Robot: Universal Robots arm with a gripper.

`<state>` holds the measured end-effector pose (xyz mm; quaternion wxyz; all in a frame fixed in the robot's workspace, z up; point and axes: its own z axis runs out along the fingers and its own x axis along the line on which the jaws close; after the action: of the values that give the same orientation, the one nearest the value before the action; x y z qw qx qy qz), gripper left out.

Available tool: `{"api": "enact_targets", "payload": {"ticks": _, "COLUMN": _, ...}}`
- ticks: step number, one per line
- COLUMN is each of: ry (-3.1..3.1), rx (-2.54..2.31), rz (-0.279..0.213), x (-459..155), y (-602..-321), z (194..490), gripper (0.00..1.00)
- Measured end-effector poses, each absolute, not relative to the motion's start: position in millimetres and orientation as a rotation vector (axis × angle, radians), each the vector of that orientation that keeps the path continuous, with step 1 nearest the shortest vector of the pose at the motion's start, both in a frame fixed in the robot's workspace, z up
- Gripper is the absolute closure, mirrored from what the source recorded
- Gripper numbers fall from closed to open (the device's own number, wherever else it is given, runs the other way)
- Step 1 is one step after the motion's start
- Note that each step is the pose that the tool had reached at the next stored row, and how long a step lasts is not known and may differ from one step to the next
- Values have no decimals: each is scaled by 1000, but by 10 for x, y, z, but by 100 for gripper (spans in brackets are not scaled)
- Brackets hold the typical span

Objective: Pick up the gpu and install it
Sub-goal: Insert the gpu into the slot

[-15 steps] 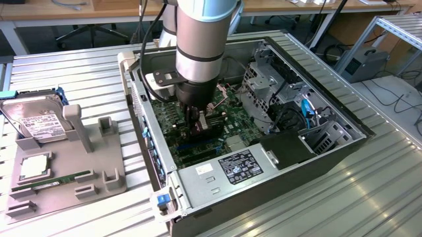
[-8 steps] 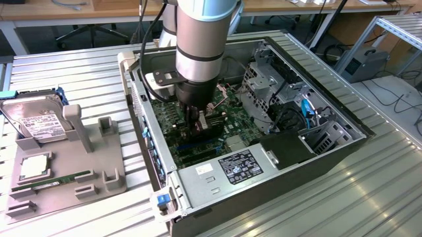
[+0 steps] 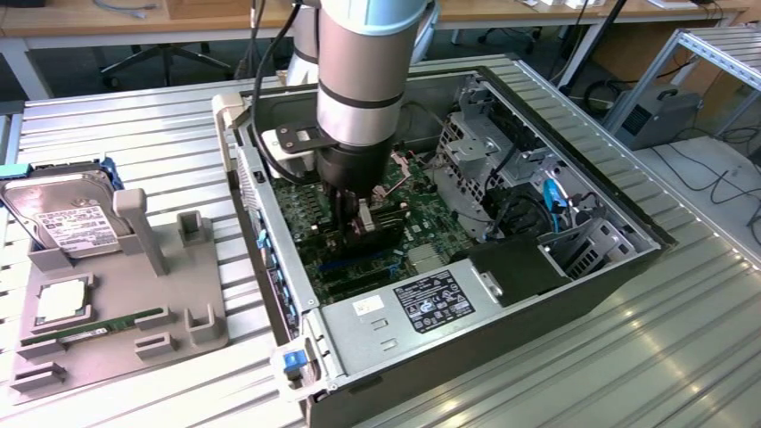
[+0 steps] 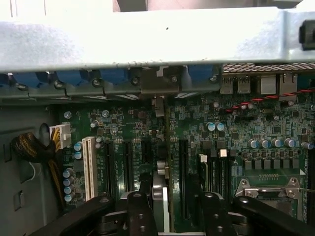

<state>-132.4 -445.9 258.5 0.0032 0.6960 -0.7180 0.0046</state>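
- The arm reaches down into the open computer case [image 3: 500,178], which lies on its side on the ribbed metal surface [image 3: 143,134] so the motherboard [image 3: 345,259] faces upward and the slots can be reached from above.
- The claw [image 3: 363,218] hangs low over the middle of the board. In the wrist view its fingers [image 4: 140,211] stand apart on either side of a thin card seen edge-on.
- That card appears to be the gpu [image 4: 161,189], upright between the fingers in line with a long expansion slot. I cannot tell whether the pads press it or have let go, nor whether it is fully seated.
- Its long axis runs along the slot, with one end toward the case's rear wall [image 4: 147,44], where a silver bracket [image 4: 158,105] sits by the opening.
- On the grey holder [image 3: 119,303] at the exterior view's left, a hard drive [image 3: 66,218] stands propped and a memory stick [image 3: 95,325] lies in its groove.
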Motion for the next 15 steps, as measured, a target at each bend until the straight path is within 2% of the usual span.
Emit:
{"api": "enact_targets", "payload": {"ticks": 6, "ry": -2249, "rx": 2180, "rz": 19, "x": -1324, "y": -4434, "z": 2817, "gripper": 59}}
{"api": "enact_targets", "payload": {"ticks": 11, "ry": -2247, "rx": 2177, "rz": 22, "x": -1305, "y": -4419, "z": 2870, "gripper": 60}}
{"api": "enact_targets", "payload": {"ticks": 13, "ry": -2244, "rx": 2175, "rz": 24, "x": -1288, "y": -4417, "z": 2880, "gripper": 73}}
{"api": "enact_targets", "payload": {"ticks": 14, "ry": -2242, "rx": 2173, "rz": 23, "x": -1276, "y": -4417, "z": 2883, "gripper": 73}}
{"api": "enact_targets", "payload": {"ticks": 15, "ry": -2240, "rx": 2171, "rz": 19, "x": -1252, "y": -4417, "z": 2883, "gripper": 79}}
